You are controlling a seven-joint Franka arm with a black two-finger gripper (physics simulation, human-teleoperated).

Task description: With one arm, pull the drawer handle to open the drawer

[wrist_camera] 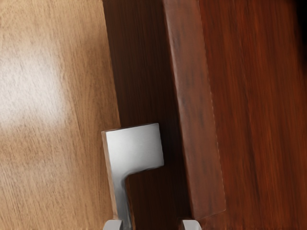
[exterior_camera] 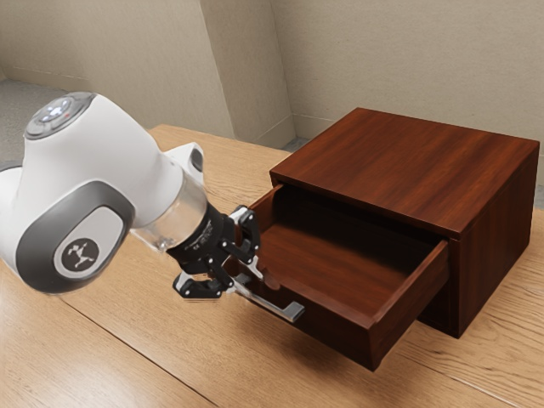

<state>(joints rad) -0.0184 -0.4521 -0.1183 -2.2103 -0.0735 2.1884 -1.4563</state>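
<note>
Drawer (exterior_camera: 340, 272) stands well out of its cabinet (exterior_camera: 408, 161), bare inside, on a wood table (exterior_camera: 102, 357). At the exterior view's left end of the handle (exterior_camera: 274, 303), the arm's (exterior_camera: 85, 187) black gripper (exterior_camera: 231, 274) sits low beside the drawer front. Its fingers are spread apart w/ the slim metal bar running between them, so it looks hooked on rather than clamped. In the wrist view both fingertips (wrist_camera: 112, 224) stand wider than the bar, so no two-sided pinch shows.

Risks from here:
- W/ a loose hold at one end of the bar rather than its middle, any further pull could twist the drawer in its runners and jam it.
- The fingers could also slide off the bar's end.
- The drawer looks near the limit of its travel. By my read, pulling on could draw it right out, or drag the whole cabinet across the table, as nothing visible holds the cabinet down.
- The fingers hang close above the table, so a downward drift could scrape it.

Surroundings: plain beige walls and a floor corner behind, nothing else on the table near the work. No obstacle lies in front of the drawer. The arm's own bulky white links fill the space on the exterior view's left, the direction of pull, so room to back away seems the main limit.
</note>
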